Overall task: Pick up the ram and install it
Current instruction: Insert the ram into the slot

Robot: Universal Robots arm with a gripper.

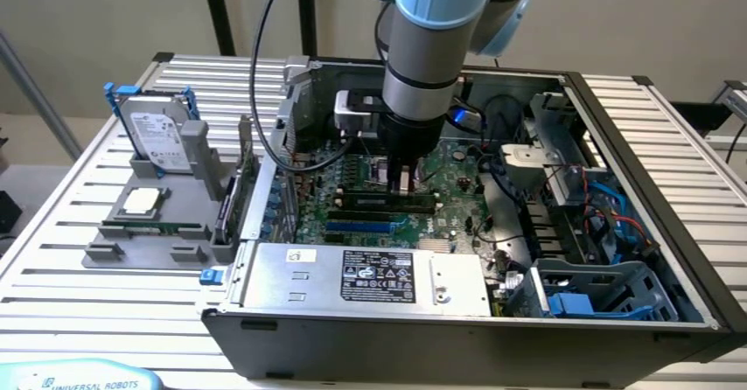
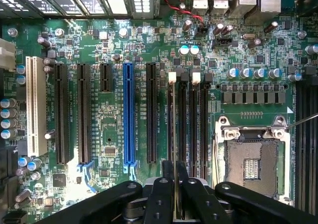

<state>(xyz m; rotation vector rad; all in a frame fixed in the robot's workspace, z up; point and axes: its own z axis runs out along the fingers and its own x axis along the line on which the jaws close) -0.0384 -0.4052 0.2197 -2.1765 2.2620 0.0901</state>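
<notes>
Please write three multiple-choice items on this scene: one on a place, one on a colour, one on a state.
1. Where does the hard drive stand?
A. In the grey holder outside the computer case, on the exterior view's left
B. Inside the case, beside the power supply
C. In the pincer

2. Which colour has the long slot between black slots on the motherboard?
A. Red
B. Blue
C. Yellow

3. In which state is the processor socket?
A. Empty
B. Covered by a cooler with a fan
C. Covered by a cloth

Key:
1 A: the hard drive stands upright in the grey holder, apart from the computer case.
2 B: the wrist view shows one blue slot on the motherboard.
3 A: the processor socket shows bare contacts inside its metal frame.
</notes>
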